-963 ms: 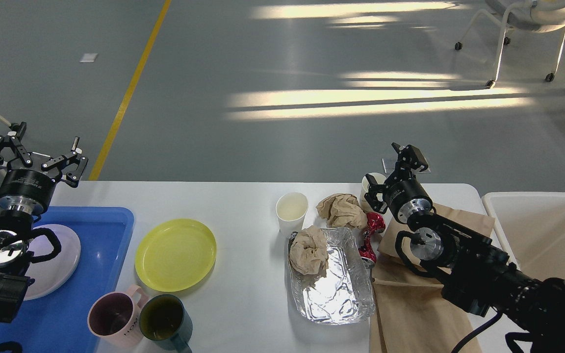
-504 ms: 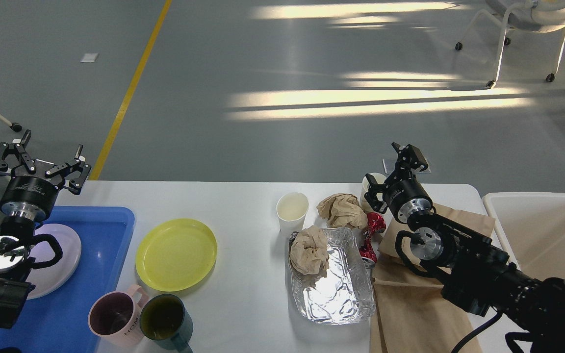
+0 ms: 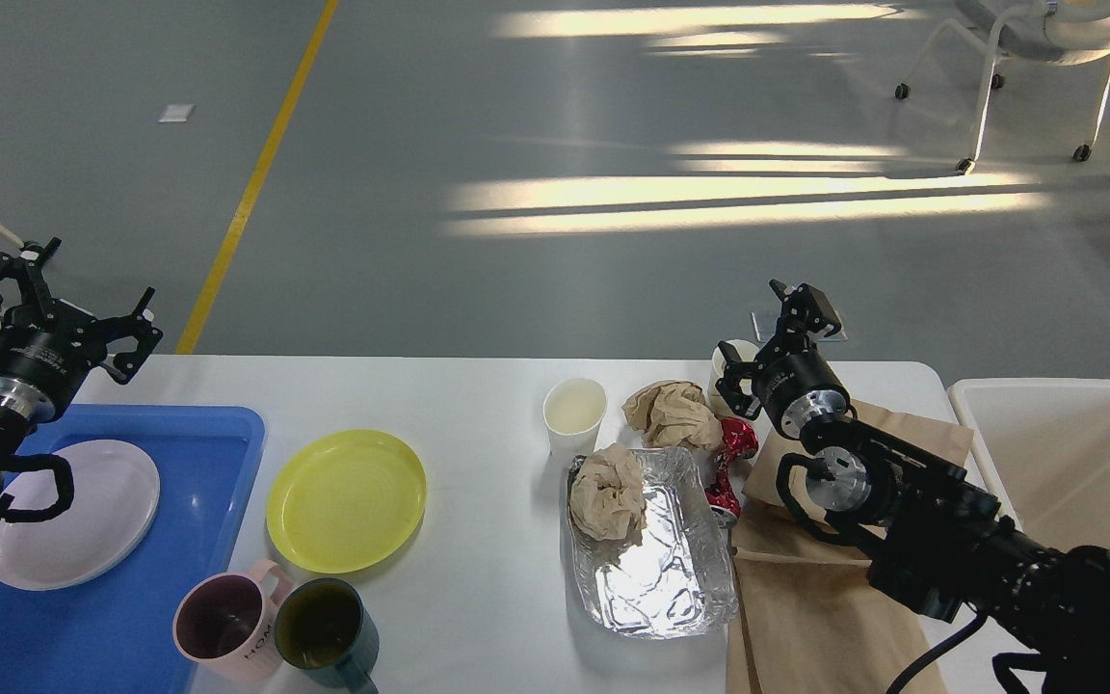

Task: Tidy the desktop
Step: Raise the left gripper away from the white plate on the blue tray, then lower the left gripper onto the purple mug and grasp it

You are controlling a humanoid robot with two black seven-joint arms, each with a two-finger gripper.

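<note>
A wide white desktop (image 3: 478, 405) fills the lower half of the head view, with grey floor beyond its far edge.

The left gripper (image 3: 59, 299) hangs above the desktop's far left corner, its two black fingers spread wide and holding nothing. Just below and toward the robot from it sits a blue tray (image 3: 218, 463) carrying a white plate (image 3: 92, 511). To the gripper's right, flat on the desktop, lies a yellow plate (image 3: 345, 499). Nearer the robot stand a pink mug (image 3: 227, 617) and a dark green mug (image 3: 324, 628), touching each other.

The right gripper (image 3: 769, 337) hovers at the far right side, fingers parted and empty, right beside a white paper cup (image 3: 730, 359) partly hidden behind it. Left of this gripper lie a crumpled brown paper ball (image 3: 673, 413), a crushed red can (image 3: 730, 463), another white paper cup (image 3: 574, 413), and a foil tray (image 3: 651, 549) holding a second paper wad (image 3: 608, 490). Flat brown paper bags (image 3: 806, 598) lie under the right arm. A white bin (image 3: 1066, 453) stands to the gripper's right, off the table edge.

The desktop itself is rigid and stays put; the clutter is what gets lifted. The paper wads probably weigh almost nothing and squash easily, so a pinch across the middle suits them. The cups and foil likely crush under pressure; a light hold at the rim seems safest. The smooth, harder plates and mugs look best taken by the edge or the handle.
</note>
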